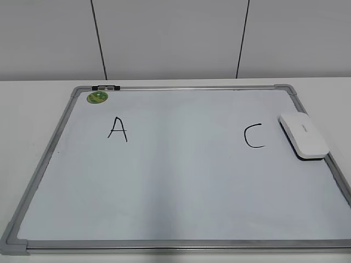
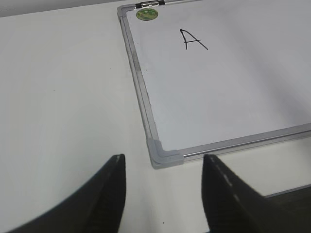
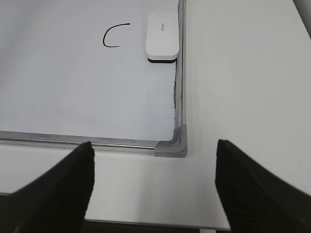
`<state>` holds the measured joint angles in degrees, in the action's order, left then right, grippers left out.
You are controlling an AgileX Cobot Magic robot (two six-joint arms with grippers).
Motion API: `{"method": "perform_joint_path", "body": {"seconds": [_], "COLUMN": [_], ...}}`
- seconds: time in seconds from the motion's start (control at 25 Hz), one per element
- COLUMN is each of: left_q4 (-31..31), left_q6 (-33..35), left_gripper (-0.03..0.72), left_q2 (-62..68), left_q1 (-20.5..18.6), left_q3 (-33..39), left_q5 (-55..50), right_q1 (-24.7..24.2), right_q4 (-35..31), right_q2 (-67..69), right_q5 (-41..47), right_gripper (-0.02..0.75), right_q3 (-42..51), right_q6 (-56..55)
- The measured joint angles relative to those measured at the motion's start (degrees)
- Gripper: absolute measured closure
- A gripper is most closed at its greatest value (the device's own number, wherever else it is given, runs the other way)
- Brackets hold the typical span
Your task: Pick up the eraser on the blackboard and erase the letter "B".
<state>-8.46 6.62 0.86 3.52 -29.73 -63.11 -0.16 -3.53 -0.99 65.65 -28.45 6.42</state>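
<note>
The blackboard (image 1: 181,181) is a white board in a silver frame lying flat on the table. It bears a black "A" (image 1: 117,129) on the left and a black "C" (image 1: 254,136) on the right. No letter "B" shows between them. The white eraser (image 1: 303,135) lies at the board's right edge, beside the "C"; it also shows in the right wrist view (image 3: 162,36). My left gripper (image 2: 163,160) is open and empty over the table near the board's front left corner. My right gripper (image 3: 154,145) is open and empty near the front right corner. Neither gripper shows in the exterior view.
A round green sticker (image 1: 97,97) sits in the board's far left corner, next to a small clip on the frame (image 1: 106,87). The white table (image 1: 33,109) surrounds the board. A white panelled wall (image 1: 175,38) stands behind it.
</note>
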Motion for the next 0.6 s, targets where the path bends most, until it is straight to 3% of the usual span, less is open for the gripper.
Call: {"method": "perform_joint_path", "body": {"seconds": [0.6], "left_q4": [0.0], "left_q6": [0.0], "left_gripper": [0.305], "left_q2": [0.0], "left_q1": [0.0], "left_q3": [0.0], "left_q5": [0.0], "right_q1": [0.0], "right_q4": [0.0], "right_q2": [0.0], "right_q5": [0.0], "right_gripper": [0.164], "right_q3": [0.0], "right_q6": [-0.1]}}
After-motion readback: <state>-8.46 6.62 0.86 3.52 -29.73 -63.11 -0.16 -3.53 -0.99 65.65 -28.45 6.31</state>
